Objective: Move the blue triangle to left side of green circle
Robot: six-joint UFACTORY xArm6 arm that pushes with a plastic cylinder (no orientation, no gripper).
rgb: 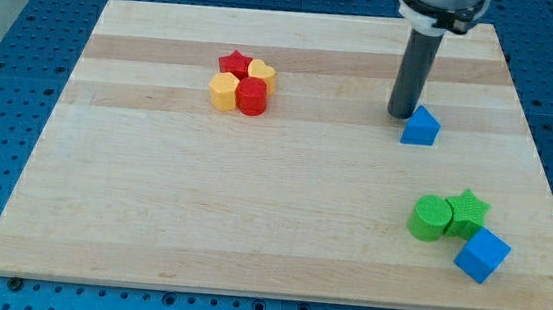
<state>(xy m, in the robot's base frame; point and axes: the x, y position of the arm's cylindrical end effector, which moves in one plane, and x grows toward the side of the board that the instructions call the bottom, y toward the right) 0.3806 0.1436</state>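
The blue triangle [420, 126] lies on the wooden board at the view's right, above the middle. My tip [400, 114] stands just to its upper left, touching or almost touching it. The green circle [430, 218] lies lower down at the view's right, well below the triangle. It touches a green star [467, 211] on its right.
A blue cube [481, 255] sits just below the green star. A cluster at the view's upper middle holds a red star [234, 64], a yellow heart [262, 71], a yellow hexagon [224, 92] and a red cylinder [251, 98]. The board's right edge [533, 147] is near.
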